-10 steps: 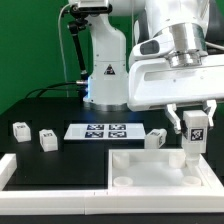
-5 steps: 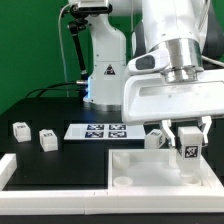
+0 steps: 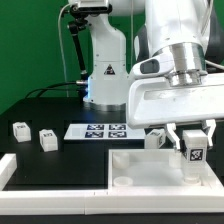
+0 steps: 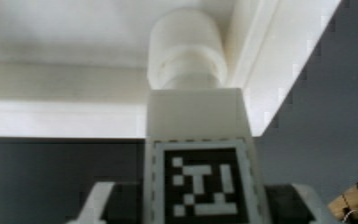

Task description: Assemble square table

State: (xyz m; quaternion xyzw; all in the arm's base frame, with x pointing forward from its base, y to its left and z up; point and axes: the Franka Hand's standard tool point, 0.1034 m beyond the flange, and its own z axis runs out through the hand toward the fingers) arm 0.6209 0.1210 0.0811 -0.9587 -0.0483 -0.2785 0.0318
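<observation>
The square table top lies white and rimmed at the front of the exterior view's right. My gripper hangs over its right part, shut on a white block leg whose black-white tag faces the camera. In the wrist view the leg runs out from between the two fingers, with its rounded end over the top's flat inside, next to the raised rim. Whether the leg touches the top cannot be told. Three more legs lie loose: two at the left and one behind the top.
The marker board lies flat on the black table between the loose legs. Long white border rails run along the front and left edges. The arm's white base stands at the back.
The gripper has come down a little with the leg, just over the table top's right part, drifting slightly sideways. The loose legs have not moved.
</observation>
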